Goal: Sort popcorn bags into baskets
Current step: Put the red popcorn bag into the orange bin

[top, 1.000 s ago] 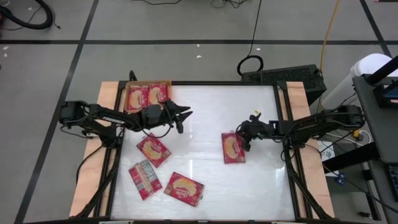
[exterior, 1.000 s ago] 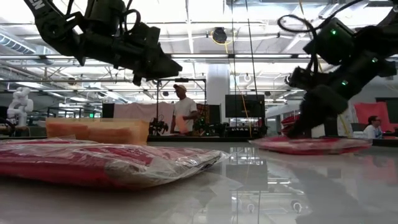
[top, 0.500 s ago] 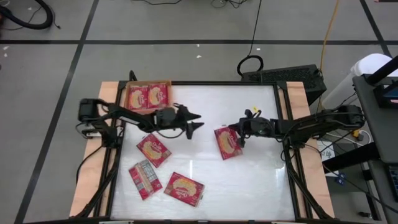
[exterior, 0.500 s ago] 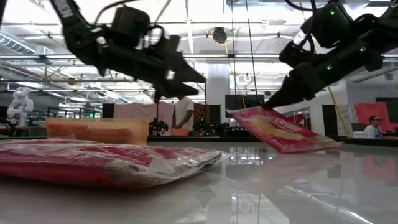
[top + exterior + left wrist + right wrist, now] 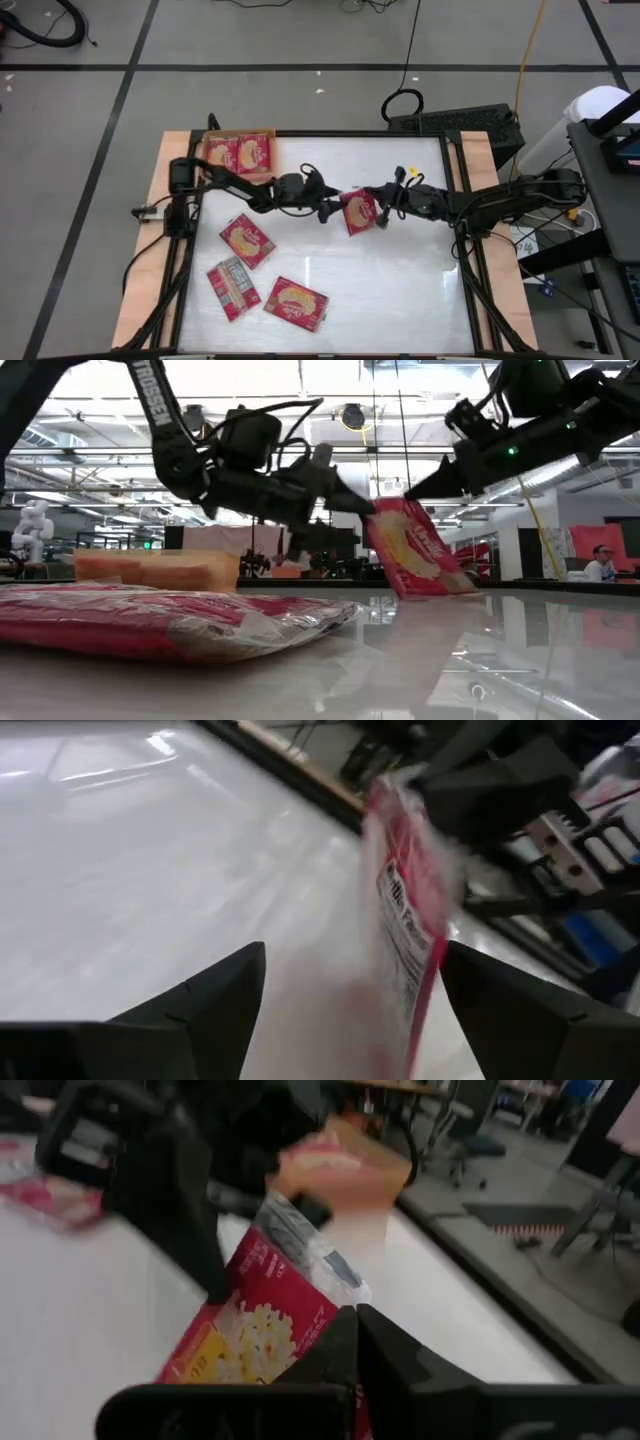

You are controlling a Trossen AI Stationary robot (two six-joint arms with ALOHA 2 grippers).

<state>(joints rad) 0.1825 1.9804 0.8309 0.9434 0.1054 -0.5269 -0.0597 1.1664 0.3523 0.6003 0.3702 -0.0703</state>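
- A red bag [image 5: 360,212] stands tilted on edge near the middle of the desk [image 5: 400,290], its lower end touching the surface in the low view [image 5: 418,552].
- The right hand [image 5: 383,206] is closed on that bag's upper edge; the right wrist view shows its fingers [image 5: 345,1342] pinched together over the printed face [image 5: 262,1320].
- The left hand [image 5: 328,208] sits just beside the bag on the other side, fingers [image 5: 215,995] spread wide with nothing clamped; the bag's edge [image 5: 405,935] stands between the fingertips in the left wrist view.
- In the low view the left hand [image 5: 350,500] meets the bag from one side and the right hand [image 5: 425,485] from the other.
- Three more bags lie flat on the desk's near-left part: one [image 5: 247,241] closest to the middle, one [image 5: 233,288] label side up, one [image 5: 296,303] nearest the front edge.
- The orange tray [image 5: 238,137] sits at the far-left corner, holding two bags side by side [image 5: 220,156] [image 5: 254,152].
- A person [image 5: 602,564] shows in the room behind.
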